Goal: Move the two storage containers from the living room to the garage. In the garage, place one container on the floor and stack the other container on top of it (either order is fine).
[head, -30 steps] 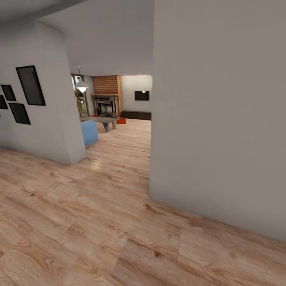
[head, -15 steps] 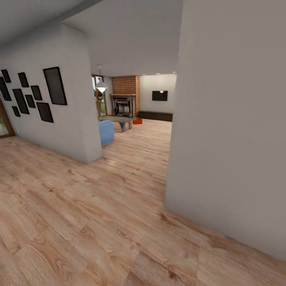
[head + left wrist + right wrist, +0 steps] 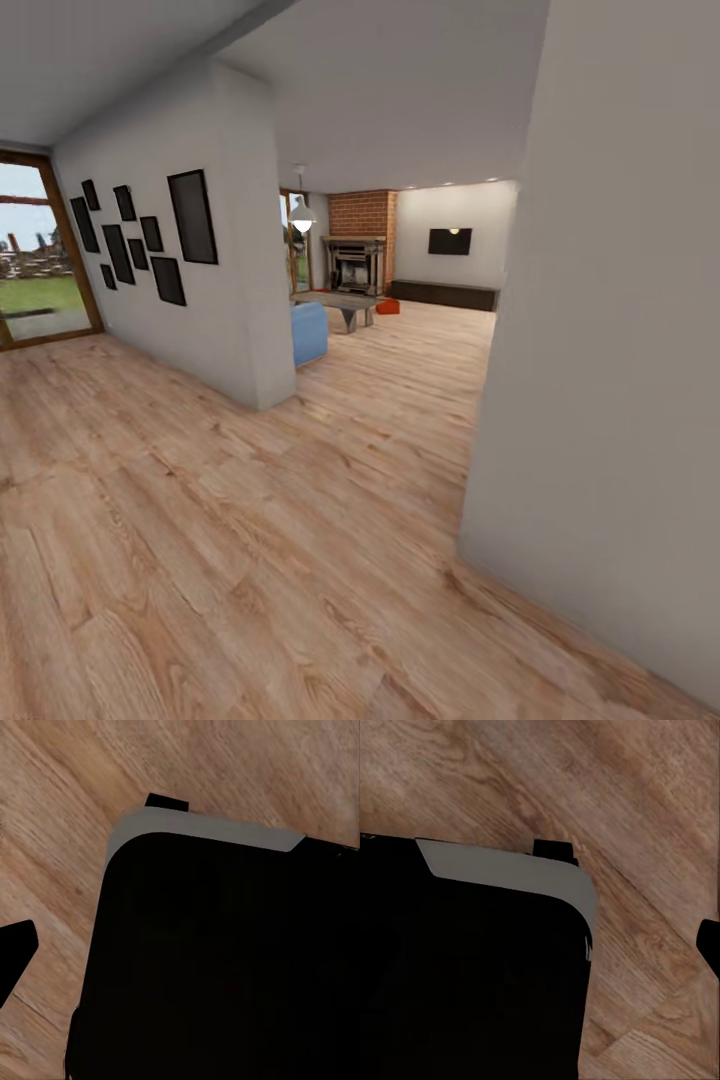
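Storage container (image 3: 388,307) on distant plank floor (image 3: 250,520)

Living room (image 3: 400,300) ahead between left partition wall (image 3: 240,300) and right wall (image 3: 620,400).

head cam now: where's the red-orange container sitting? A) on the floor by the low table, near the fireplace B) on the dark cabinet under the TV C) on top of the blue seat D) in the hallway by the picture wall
A: the storage container sits on the wood floor just beside the low table, in front of the brick fireplace.
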You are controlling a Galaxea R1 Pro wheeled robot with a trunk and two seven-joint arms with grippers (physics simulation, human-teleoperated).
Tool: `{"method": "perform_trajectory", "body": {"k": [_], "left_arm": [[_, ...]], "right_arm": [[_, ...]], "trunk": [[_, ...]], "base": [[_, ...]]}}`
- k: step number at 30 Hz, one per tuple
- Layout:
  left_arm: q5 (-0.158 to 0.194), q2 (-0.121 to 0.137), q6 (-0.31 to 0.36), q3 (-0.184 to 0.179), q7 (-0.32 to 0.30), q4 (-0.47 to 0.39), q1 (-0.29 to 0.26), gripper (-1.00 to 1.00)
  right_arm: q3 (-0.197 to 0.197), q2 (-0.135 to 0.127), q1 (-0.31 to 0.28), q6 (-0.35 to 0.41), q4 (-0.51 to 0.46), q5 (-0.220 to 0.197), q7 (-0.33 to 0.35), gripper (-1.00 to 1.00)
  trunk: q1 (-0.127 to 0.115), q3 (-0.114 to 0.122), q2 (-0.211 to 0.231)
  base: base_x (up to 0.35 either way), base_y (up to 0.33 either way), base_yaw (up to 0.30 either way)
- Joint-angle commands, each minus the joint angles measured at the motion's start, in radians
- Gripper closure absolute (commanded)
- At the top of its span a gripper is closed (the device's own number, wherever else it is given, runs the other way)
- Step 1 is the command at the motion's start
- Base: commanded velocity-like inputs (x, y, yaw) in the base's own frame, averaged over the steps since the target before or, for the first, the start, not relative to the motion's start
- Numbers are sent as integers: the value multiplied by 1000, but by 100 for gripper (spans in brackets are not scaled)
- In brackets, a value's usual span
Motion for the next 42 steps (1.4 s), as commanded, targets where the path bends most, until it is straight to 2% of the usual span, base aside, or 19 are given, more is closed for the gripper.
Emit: {"method": "perform_trajectory", "body": {"k": [1,35,42], "left_arm": [[2,0,-2,5,1,0,0,-100],[2,1,-3,5,1,-2,0,-100],[2,1,-3,5,1,-1,0,-100]], "right_arm": [[8,0,-1,-6,3,-10,2,-100],[4,3,-2,-8,3,-9,2,-100],[-1,0,-2,-11,3,-15,3,-100]], "trunk": [[1,-1,0],[1,-1,0],[1,-1,0]], "base": [[323,0,268],[323,0,268],[323,0,101]]}}
